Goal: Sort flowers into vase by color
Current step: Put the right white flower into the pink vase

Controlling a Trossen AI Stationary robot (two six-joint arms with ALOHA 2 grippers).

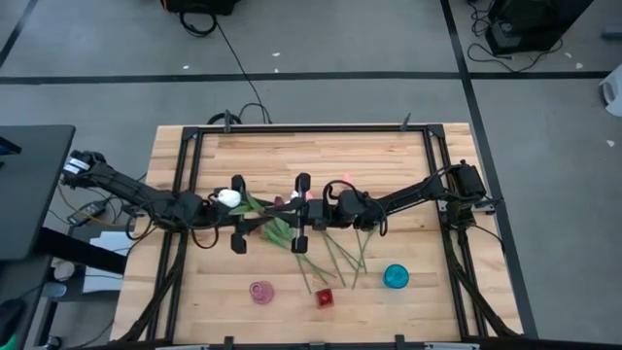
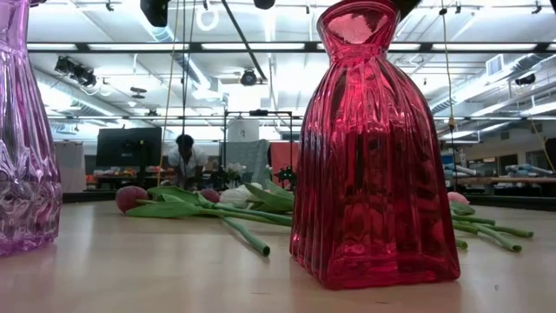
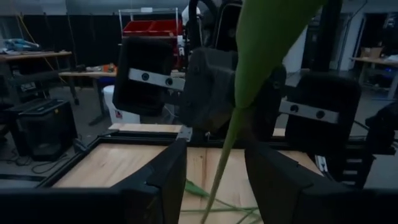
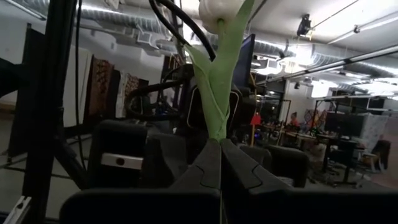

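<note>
Arms stretch toward each other over the middle of the table (image 1: 408, 156) in the high view, grippers nearly meeting. The left gripper (image 1: 238, 216) has the white tulip's head (image 1: 227, 197) just beside it; the right gripper (image 1: 302, 214) faces it, with that flower's stem running between the two. Loose flowers (image 1: 335, 258) fan out from below the right gripper toward three vases: pink vase (image 1: 260, 292), red vase (image 1: 325, 297), blue vase (image 1: 395, 276). Their exact count is hard to tell there.

At table height, neither claw shows clearly; the red vase (image 2: 375, 148) stands up front, the pink vase (image 2: 26, 130) at the edge, and flowers (image 2: 217, 209) lie flat behind. A person (image 2: 184, 158) sits far off in the room.

From the left wrist, its fingers (image 3: 168, 180) stand parted around a green stem (image 3: 227, 149), not touching it.

From the right wrist, its fingers (image 4: 205, 168) are pressed together on the white tulip's stem (image 4: 216, 106), bloom above them.
</note>
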